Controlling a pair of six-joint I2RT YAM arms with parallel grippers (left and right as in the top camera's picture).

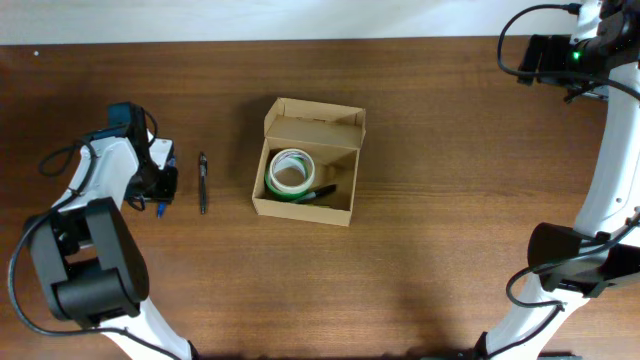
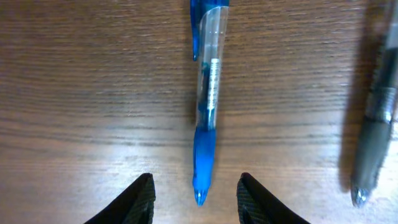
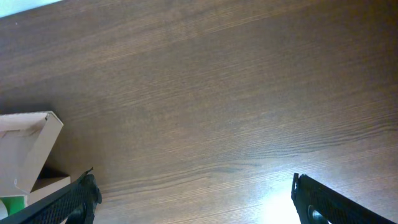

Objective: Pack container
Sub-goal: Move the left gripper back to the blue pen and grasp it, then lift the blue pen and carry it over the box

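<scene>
Container (image 1: 300, 214): holding tape roll (image 1: 290, 170).
Left gripper (image 2: 194, 183): hovering, fingers spread, over blue pen (image 2: 208, 106).
Right gripper (image 3: 193, 186): hanging wide apart.

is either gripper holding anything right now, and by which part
Nothing is held. The left gripper is open, the blue pen lying ungripped between its fingers. The right gripper is open over the table.

On the dark wood-grain worktop (image 1: 450, 200) a blue pen (image 2: 206, 118) with a clear barrel lies near a dark grey pen (image 1: 203, 183), roughly parallel and not touching, while off to the right a white-and-green tape roll (image 1: 273, 172) sits with a dark marker (image 1: 318, 192) just beside it.
</scene>
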